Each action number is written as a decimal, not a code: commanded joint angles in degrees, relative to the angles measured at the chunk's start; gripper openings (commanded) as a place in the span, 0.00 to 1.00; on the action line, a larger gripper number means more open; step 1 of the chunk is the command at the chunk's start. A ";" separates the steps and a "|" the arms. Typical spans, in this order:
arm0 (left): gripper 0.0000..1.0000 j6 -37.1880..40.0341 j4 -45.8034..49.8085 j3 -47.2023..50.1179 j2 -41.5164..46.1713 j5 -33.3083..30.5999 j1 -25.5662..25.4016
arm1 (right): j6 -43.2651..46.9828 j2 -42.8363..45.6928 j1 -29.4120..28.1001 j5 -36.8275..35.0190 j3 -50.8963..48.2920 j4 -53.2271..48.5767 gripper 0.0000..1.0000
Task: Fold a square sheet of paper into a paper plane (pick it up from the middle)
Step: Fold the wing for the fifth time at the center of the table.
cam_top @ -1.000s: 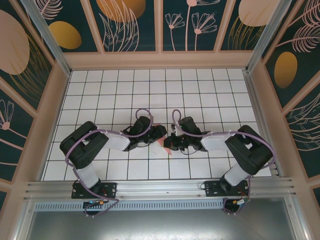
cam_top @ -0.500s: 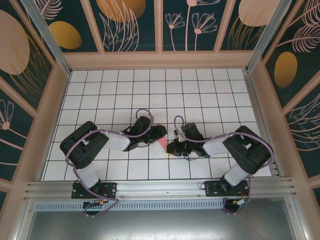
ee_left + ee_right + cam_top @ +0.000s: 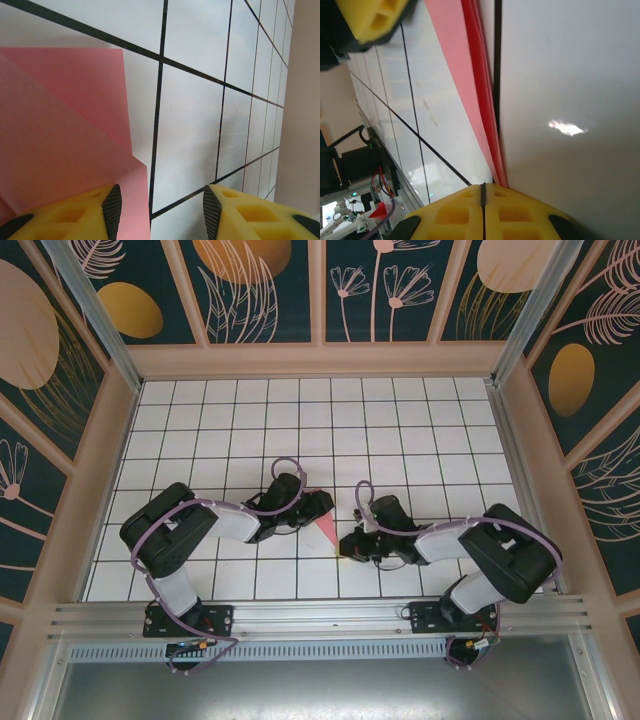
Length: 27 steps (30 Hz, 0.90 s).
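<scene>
The square sheet of paper (image 3: 325,530) is pink-red and folded into a pointed triangle, lying flat on the white grid table between the two grippers. My left gripper (image 3: 322,508) sits at its far-left side. In the left wrist view that gripper (image 3: 162,212) is open, its left finger (image 3: 75,215) over the layered paper (image 3: 60,130) and its right finger over bare tile. My right gripper (image 3: 344,544) is at the paper's near end. In the right wrist view it (image 3: 483,187) is shut, tips down against the folded edge of the paper (image 3: 470,90), with nothing between the jaws.
The white tiled table (image 3: 400,430) stretches back to a beige rim (image 3: 320,360) and patterned walls. A metal rail (image 3: 320,615) runs along the near edge by the arm bases. The left gripper's yellow finger (image 3: 370,20) shows in the right wrist view's top left corner.
My right gripper has slid toward the near edge along the paper, uncovering more of the pink triangle. The left arm has stayed still and open.
</scene>
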<state>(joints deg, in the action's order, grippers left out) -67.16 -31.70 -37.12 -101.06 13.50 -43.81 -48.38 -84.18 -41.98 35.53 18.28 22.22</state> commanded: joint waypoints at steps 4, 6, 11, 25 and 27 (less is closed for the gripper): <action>0.50 0.73 5.07 1.79 -2.13 -0.93 0.66 | 2.32 10.22 -0.25 -5.41 4.17 -16.24 0.08; 0.50 0.85 4.83 1.79 -2.26 -0.60 0.64 | 2.12 11.57 0.44 -5.34 6.11 -15.37 0.09; 0.50 0.96 4.71 1.44 -2.58 -0.09 0.68 | 1.69 5.36 0.91 -3.71 11.75 -11.53 0.08; 0.50 1.06 4.78 1.37 -2.27 0.07 0.65 | 0.48 -9.02 1.20 -4.60 12.54 -5.87 0.08; 0.50 1.15 4.81 1.22 -2.13 -0.14 0.66 | 0.99 -9.57 1.20 -5.60 11.19 -6.99 0.08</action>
<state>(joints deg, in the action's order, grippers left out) -67.11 -31.90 -37.12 -101.10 14.52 -43.51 -48.36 -92.82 -40.91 31.24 31.16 15.49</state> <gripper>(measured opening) 0.501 0.082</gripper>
